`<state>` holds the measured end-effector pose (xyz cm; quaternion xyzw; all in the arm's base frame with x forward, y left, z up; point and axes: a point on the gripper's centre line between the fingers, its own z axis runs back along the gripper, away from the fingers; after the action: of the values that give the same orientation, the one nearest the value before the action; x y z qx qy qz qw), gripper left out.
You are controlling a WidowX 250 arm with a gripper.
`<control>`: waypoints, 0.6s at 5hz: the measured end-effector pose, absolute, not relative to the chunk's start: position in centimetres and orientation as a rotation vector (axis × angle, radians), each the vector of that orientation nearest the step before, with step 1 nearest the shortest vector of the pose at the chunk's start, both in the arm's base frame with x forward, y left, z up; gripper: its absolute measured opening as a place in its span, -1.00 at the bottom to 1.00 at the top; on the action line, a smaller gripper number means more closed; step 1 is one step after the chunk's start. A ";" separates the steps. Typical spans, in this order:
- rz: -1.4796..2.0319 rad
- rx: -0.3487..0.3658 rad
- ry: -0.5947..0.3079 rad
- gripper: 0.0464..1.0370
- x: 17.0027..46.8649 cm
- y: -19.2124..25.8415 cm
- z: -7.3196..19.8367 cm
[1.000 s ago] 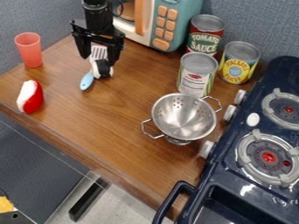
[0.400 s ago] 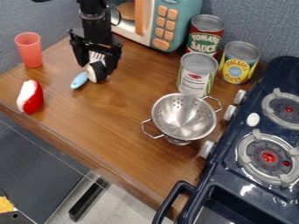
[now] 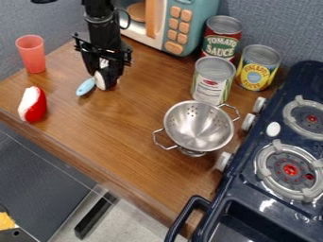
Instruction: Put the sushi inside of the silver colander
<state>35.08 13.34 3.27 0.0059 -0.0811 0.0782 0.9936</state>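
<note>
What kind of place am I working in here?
It looks like a toy kitchen set up on a wooden counter: a play stove with moulded burners along one side, a teal toy microwave at the back, and a metal colander near food cans.

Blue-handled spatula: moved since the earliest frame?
Yes. The handle of the blue-handled spatula has shifted left in view, closer to the pink cup.
</note>
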 end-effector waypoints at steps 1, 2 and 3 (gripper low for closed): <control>0.163 0.009 -0.163 -0.27 35.1 13.3 3.3; 0.167 0.011 -0.155 -0.37 35.0 13.3 3.3; 0.145 -0.019 -0.143 -0.37 34.8 12.8 3.8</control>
<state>34.81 12.82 3.81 -0.0095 -0.0712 0.0722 0.9948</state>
